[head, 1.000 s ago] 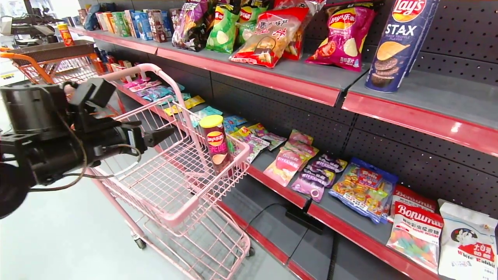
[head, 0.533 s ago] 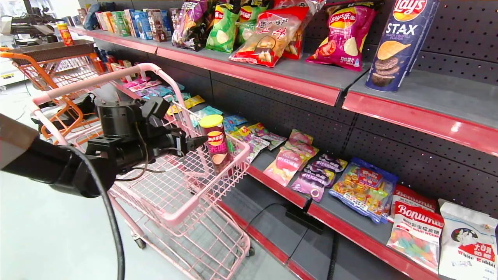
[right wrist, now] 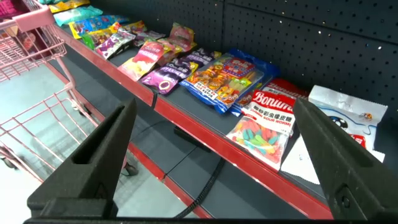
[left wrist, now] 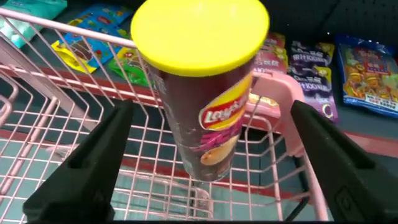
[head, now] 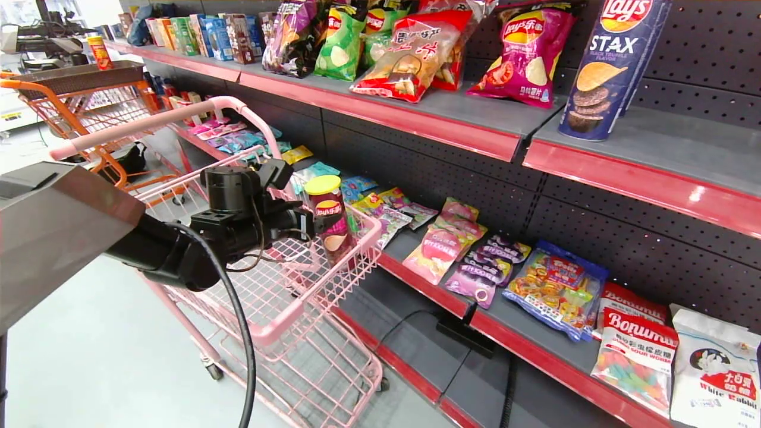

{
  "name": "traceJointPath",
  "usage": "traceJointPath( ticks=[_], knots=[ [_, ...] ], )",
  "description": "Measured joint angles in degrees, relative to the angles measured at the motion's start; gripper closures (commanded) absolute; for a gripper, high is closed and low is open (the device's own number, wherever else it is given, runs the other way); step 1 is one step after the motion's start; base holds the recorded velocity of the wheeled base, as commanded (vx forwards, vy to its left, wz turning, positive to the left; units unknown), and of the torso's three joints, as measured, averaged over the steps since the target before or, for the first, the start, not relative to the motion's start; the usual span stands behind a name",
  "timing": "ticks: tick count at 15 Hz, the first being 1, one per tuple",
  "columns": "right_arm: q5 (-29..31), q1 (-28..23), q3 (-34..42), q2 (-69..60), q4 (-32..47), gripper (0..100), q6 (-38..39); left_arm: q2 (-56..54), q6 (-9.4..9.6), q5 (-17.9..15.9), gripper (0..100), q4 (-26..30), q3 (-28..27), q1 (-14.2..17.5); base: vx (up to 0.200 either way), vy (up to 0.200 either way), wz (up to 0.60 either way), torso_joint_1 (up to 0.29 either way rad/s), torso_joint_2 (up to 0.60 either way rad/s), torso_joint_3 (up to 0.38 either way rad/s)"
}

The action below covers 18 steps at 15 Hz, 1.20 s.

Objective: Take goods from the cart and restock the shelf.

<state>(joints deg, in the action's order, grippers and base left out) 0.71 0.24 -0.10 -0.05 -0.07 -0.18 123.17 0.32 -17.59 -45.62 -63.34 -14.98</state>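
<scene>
A chip can with a yellow lid and dark red body stands upright in the front corner of the pink cart. My left gripper is at the can's upper half, open, one finger on each side. In the left wrist view the can stands between the spread fingers of the left gripper, with the cart rim behind it. My right gripper hangs open, holding nothing, in front of the lower shelf's candy bags. The upper shelf holds chip bags and a tall blue can.
An orange cart stands behind the pink one at the far left. Candy bags line the lower shelf to the right. A black cable runs along the bottom shelf. Grey floor lies open at the lower left.
My left arm has swung forward and to the right over the cart basket. Its open gripper has gone from well short of the can to straddling it. The can has not moved.
</scene>
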Motion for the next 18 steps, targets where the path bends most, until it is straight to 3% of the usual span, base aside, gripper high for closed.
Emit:
traceJointPath(
  ticks=[11,12,18],
  knots=[
    [0.0,0.0,0.0,0.0,0.07,0,0.02,6.68,0.11,-0.37,0,0.1,-6.83,-0.76,0.0,0.0,0.0,0.0,0.0,0.0],
    [0.0,0.0,0.0,0.0,0.05,0,0.05,7.14,0.12,-0.33,100,0.1,-7.28,-0.78,0.0,0.0,0.0,0.0,0.0,0.0],
    [0.0,0.0,0.0,0.0,0.02,0,-0.04,8.8,0.09,0.22,100,0.1,-8.4,-1.05,0.0,0.0,0.0,0.0,0.0,0.0]
  ],
)
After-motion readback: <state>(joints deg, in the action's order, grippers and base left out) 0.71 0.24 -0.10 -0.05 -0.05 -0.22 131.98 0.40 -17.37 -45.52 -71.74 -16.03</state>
